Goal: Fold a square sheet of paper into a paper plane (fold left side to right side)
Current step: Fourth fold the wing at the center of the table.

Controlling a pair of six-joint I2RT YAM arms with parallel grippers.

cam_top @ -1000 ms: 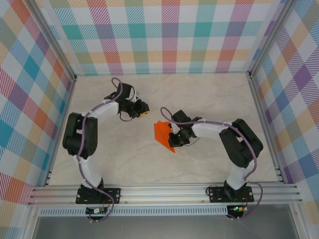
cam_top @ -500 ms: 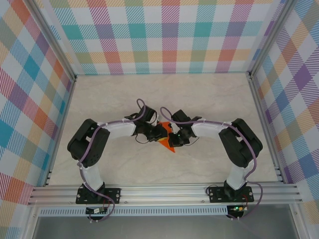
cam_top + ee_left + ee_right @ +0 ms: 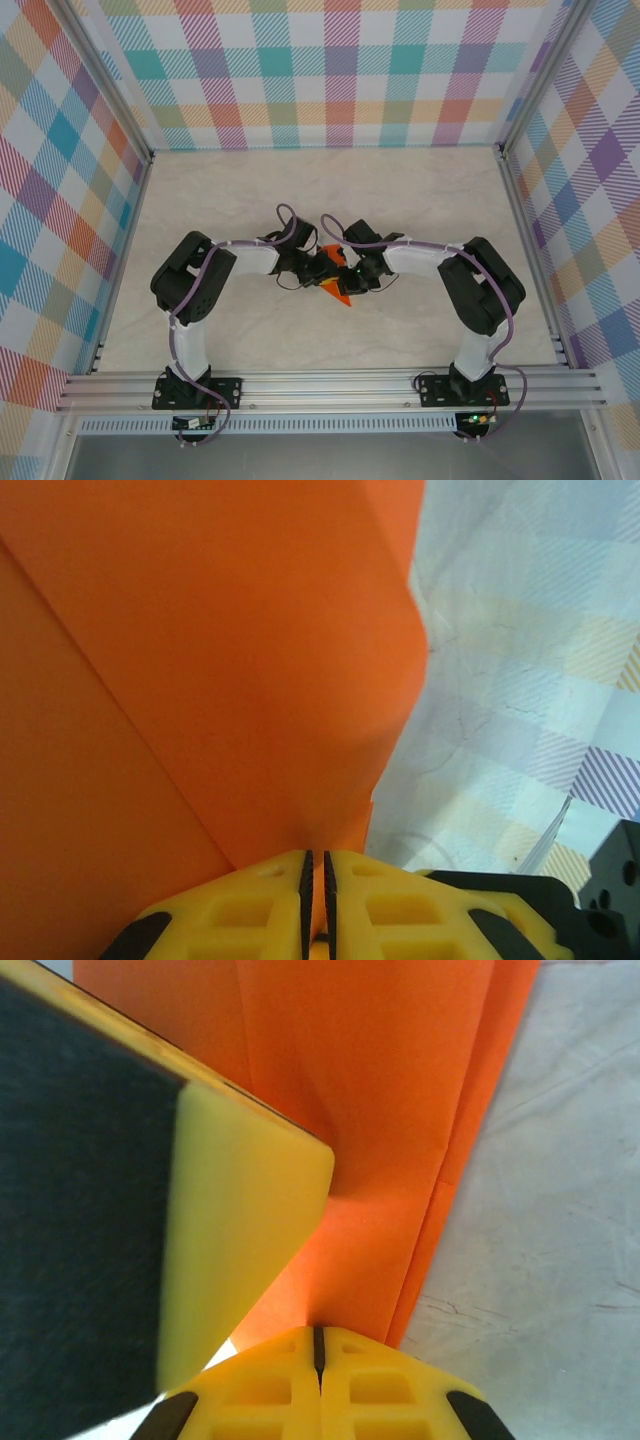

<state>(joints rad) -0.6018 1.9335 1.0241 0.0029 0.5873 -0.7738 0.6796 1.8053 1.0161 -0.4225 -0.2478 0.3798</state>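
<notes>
The square sheet of paper is bright orange and folded in layers, lying mid-table between my two grippers. They cover most of it, so I cannot tell whether it has the paper plane's dart shape. My left gripper is shut on the paper's left side. In the left wrist view the paper runs into the thin slit between the left gripper's pads. My right gripper is shut on the right side. In the right wrist view the creased paper leaves the right gripper's closed jaws, beside a yellow left finger.
The marbled table top is walled by checkered panels at the back and both sides. An aluminium rail with both arm bases runs along the near edge. The two arms arch inward and nearly touch at the centre.
My left arm swung in from the back left to the paper, and its jaws closed on the left side. The right gripper stayed shut on the paper in the same place.
</notes>
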